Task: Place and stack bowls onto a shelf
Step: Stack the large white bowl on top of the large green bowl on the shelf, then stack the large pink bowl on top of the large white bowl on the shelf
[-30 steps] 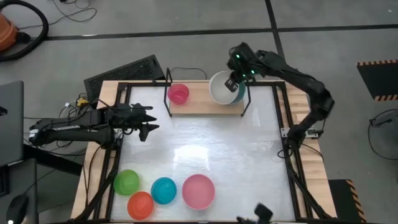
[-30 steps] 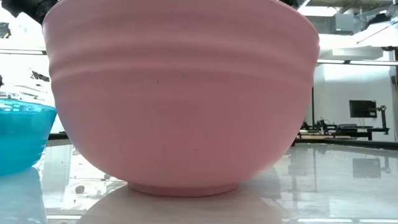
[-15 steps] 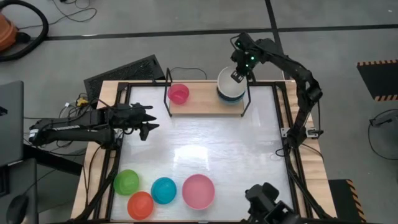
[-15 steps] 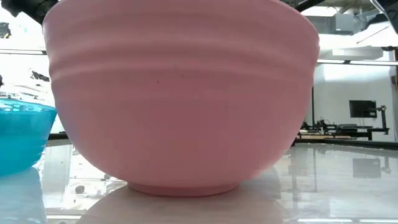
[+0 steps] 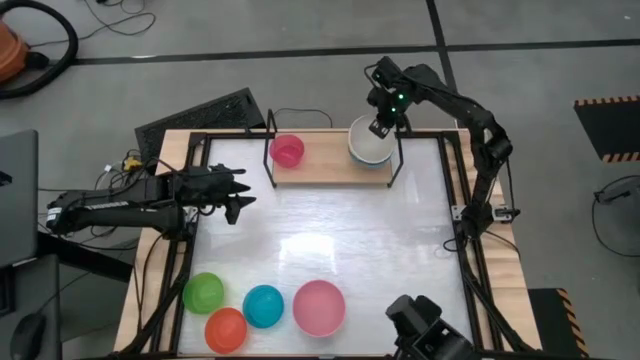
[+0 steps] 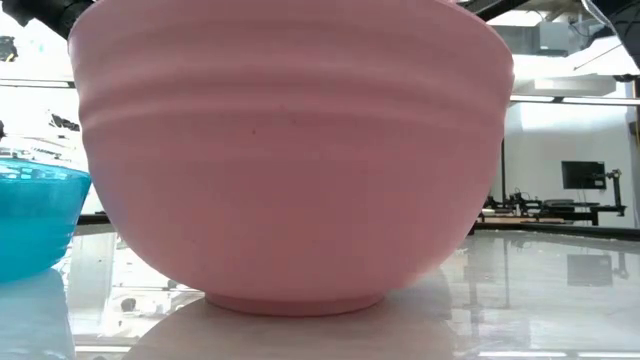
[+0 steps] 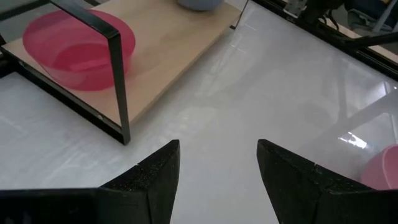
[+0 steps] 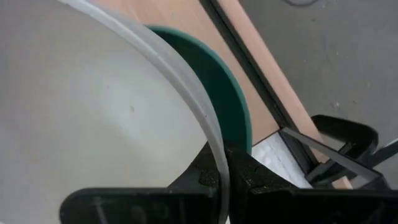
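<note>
Right gripper (image 5: 378,127): upper right of the high view, clamped on the white bowl's (image 5: 368,143) rim, over a teal bowl (image 8: 217,87).
Shelf (image 5: 330,160): top centre; magenta bowl (image 5: 287,151) at its left end, white bowl at its right.
Left gripper (image 5: 238,192): left side, fingers apart, holding nothing.
Bottom row: green (image 5: 204,292), orange (image 5: 226,328), cyan (image 5: 263,305), pink (image 5: 319,306) bowls.

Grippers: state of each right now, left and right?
Left gripper: open, empty, above the table near its left edge.
Right gripper: shut on the cream-white bowl rim, at the shelf.
</note>
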Controlling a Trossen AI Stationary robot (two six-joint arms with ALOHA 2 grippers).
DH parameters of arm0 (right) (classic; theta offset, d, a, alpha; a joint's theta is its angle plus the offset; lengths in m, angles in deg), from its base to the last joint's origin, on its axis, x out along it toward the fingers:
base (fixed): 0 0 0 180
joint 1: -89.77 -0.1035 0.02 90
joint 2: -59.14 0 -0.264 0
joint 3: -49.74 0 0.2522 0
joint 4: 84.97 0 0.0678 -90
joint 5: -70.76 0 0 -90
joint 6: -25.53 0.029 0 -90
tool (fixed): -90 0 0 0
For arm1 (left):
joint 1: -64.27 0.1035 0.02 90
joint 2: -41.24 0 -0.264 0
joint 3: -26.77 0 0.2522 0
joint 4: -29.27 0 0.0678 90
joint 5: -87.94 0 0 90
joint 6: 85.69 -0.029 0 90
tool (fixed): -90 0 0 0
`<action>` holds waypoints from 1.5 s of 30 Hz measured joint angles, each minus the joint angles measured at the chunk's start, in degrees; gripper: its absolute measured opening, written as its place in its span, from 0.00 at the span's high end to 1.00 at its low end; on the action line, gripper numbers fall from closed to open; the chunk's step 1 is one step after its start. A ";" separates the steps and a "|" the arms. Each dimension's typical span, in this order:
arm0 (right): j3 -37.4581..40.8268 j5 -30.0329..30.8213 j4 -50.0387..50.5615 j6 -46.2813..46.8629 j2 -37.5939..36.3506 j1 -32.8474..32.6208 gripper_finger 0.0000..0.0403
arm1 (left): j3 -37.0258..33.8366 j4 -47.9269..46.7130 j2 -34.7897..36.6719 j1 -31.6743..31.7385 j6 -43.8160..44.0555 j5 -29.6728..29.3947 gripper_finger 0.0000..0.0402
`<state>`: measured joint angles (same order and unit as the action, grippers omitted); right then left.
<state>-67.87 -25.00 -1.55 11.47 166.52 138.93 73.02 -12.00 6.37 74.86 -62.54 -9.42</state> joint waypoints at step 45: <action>-17.44 -11.14 7.09 8.31 1.37 -7.99 0.61 | -0.02 -1.97 0.00 -0.04 -0.98 0.02 0.50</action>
<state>-85.31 -36.14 5.54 19.78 167.88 130.94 73.00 -13.96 6.37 74.81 -63.52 -9.39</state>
